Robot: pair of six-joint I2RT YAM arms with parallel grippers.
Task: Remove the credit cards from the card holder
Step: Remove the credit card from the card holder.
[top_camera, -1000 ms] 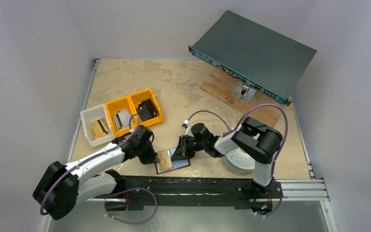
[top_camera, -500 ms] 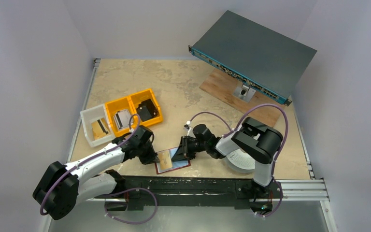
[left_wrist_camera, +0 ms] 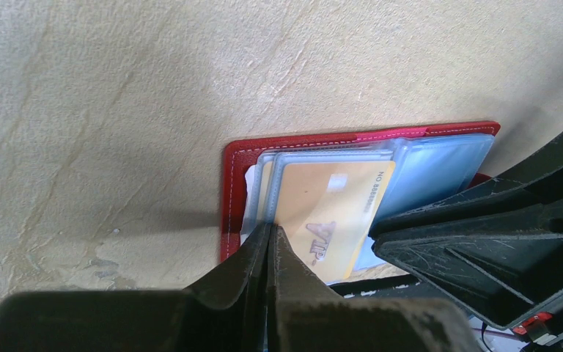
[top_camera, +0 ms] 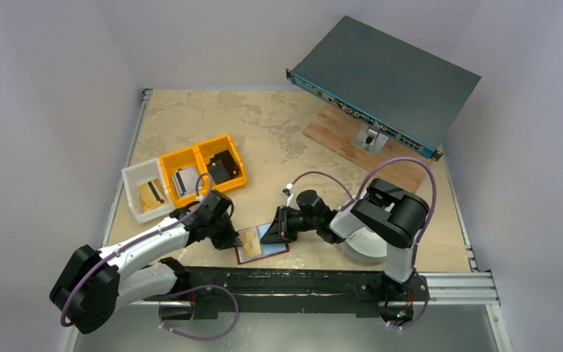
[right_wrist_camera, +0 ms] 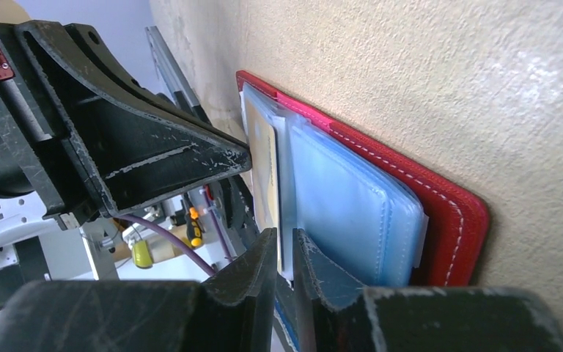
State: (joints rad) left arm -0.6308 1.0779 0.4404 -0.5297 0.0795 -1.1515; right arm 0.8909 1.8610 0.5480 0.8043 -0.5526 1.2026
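Card holder [top_camera: 262, 246] lies open; left tool [left_wrist_camera: 270, 235] sits pinched together at the golden card [left_wrist_camera: 330, 209]'s corner, right tool [right_wrist_camera: 286, 249] is part open at a clear sleeve [right_wrist_camera: 352, 213]. Pulling apart could tear that sleeve.

1. From above, the light is soft and even and comes from overhead. The table [top_camera: 278, 132] is bright and sharp, the walls are pale, and the bottom strip of the frame is dimmer.
2. A soft shadow sits beneath the tilted grey box [top_camera: 388, 73] at upper right.
3. In the left wrist view, my left fingers [left_wrist_camera: 234, 293] are dark and blurred along the bottom. The card holder [left_wrist_camera: 229, 191] is crisp, with a faint shadow on the table to its left.
4. In the right wrist view, my right fingers [right_wrist_camera: 242, 286] are blurred at the bottom. The table at upper right looks bright and slightly washed out, and the clear sleeves carry a gentle sheen.
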